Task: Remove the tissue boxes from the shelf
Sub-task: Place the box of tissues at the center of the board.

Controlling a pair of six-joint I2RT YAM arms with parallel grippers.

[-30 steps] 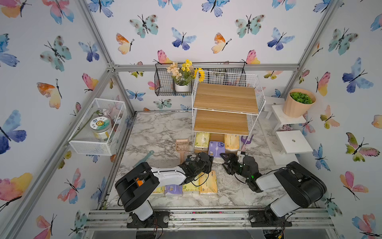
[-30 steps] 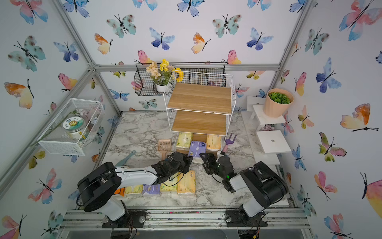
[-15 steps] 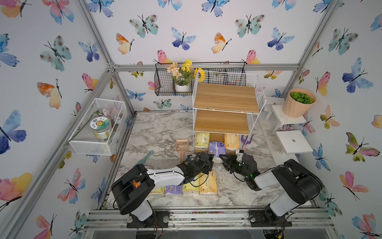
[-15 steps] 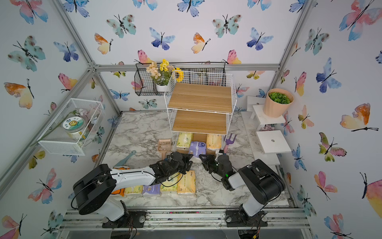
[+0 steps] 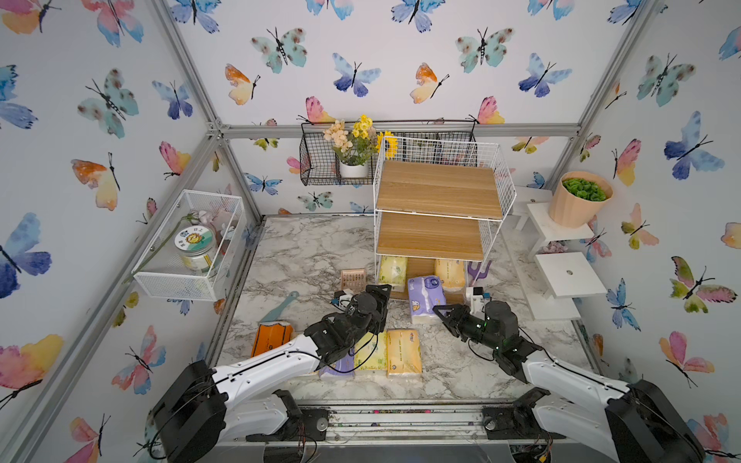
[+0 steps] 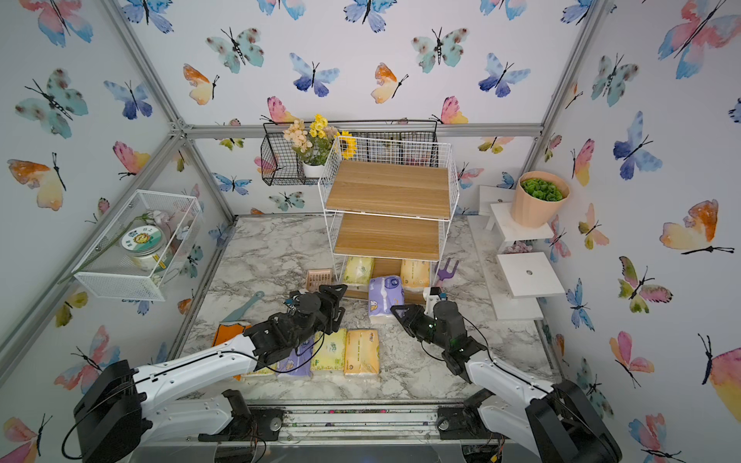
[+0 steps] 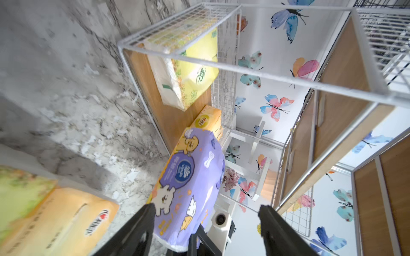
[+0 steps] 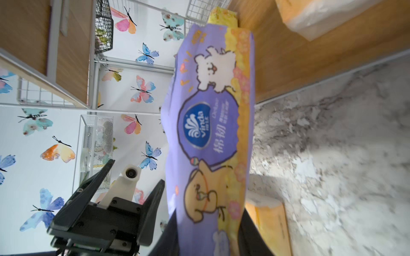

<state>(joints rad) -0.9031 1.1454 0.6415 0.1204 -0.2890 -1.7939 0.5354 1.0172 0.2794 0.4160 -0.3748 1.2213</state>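
My right gripper (image 8: 208,230) is shut on the near end of a purple tissue pack (image 8: 210,124), which is held in front of the shelf's (image 5: 437,196) bottom tier. In both top views the purple pack (image 5: 427,294) (image 6: 385,294) sits between the two grippers. My left gripper (image 7: 206,208) stands open beside the purple pack (image 7: 190,177), and in a top view the left gripper (image 5: 381,292) is just left of it. A yellow-green pack (image 5: 393,269) and a light orange pack (image 5: 451,272) lie on the bottom tier. The two upper boards are bare.
On the marble near the front edge lie a light orange pack (image 5: 403,350), a yellow-green pack (image 5: 371,352), a purple pack (image 5: 337,366) and a bright orange pack (image 5: 270,338). A teal scoop (image 5: 280,306), a pink slotted scoop and a purple fork (image 5: 477,268) lie around. White steps (image 5: 569,274) stand at right.
My left gripper has opened. My right gripper has moved in and shut on the near end of the purple pack.
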